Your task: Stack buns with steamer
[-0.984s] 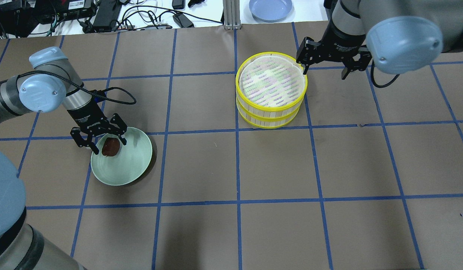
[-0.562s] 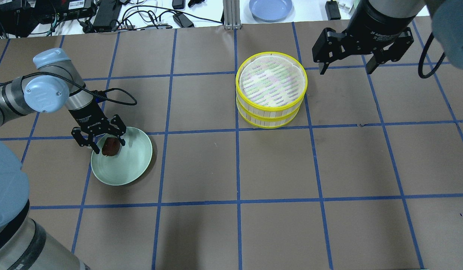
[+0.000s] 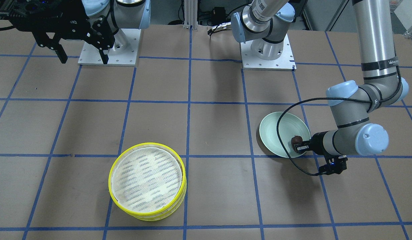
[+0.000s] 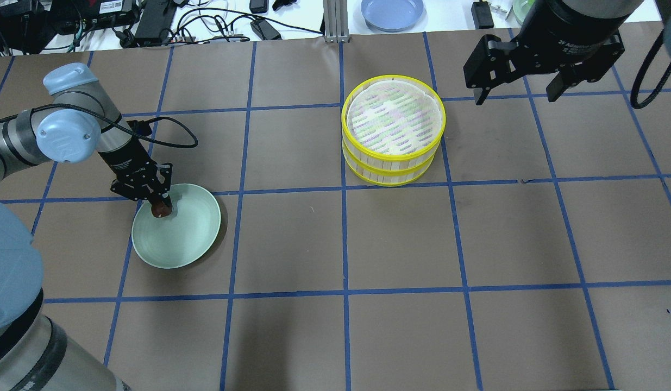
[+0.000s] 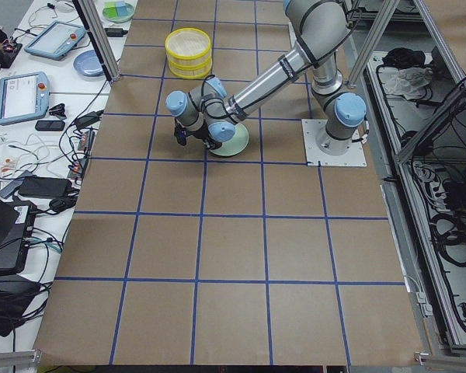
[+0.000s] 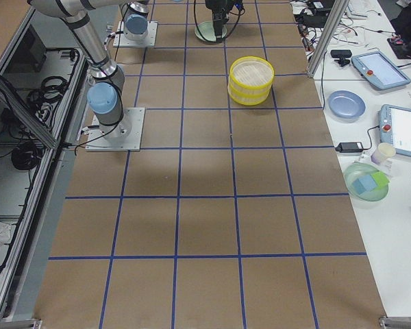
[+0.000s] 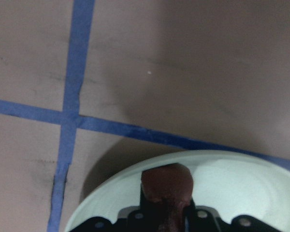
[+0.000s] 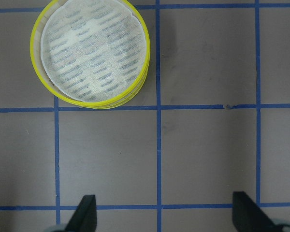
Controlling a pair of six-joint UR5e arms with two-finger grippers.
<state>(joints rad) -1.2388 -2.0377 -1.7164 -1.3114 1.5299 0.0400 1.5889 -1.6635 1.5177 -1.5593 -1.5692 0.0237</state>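
Observation:
My left gripper [image 4: 159, 204] is shut on the dark reddish-brown bun [image 4: 162, 209] over the far-left part of the pale green plate [image 4: 180, 241]. The bun shows between the fingers in the left wrist view [image 7: 166, 182] and in the front view [image 3: 296, 139]. The steamer [image 4: 392, 130], two yellow-rimmed trays stacked with a white cloth liner on top, stands at centre-right and also shows in the right wrist view [image 8: 94, 53]. My right gripper [image 4: 515, 98] is open and empty, raised to the right of the steamer. The pale cream bun is hidden.
A blue plate [image 4: 392, 12], cables and power bricks lie on the white bench beyond the far edge. The arm base plates [image 3: 267, 53] sit at the robot's side. Blue tape lines grid the brown table.
My left gripper has turned and closed on the brown bun in the plate. My right gripper has risen and moved right, away from the steamer's rim.

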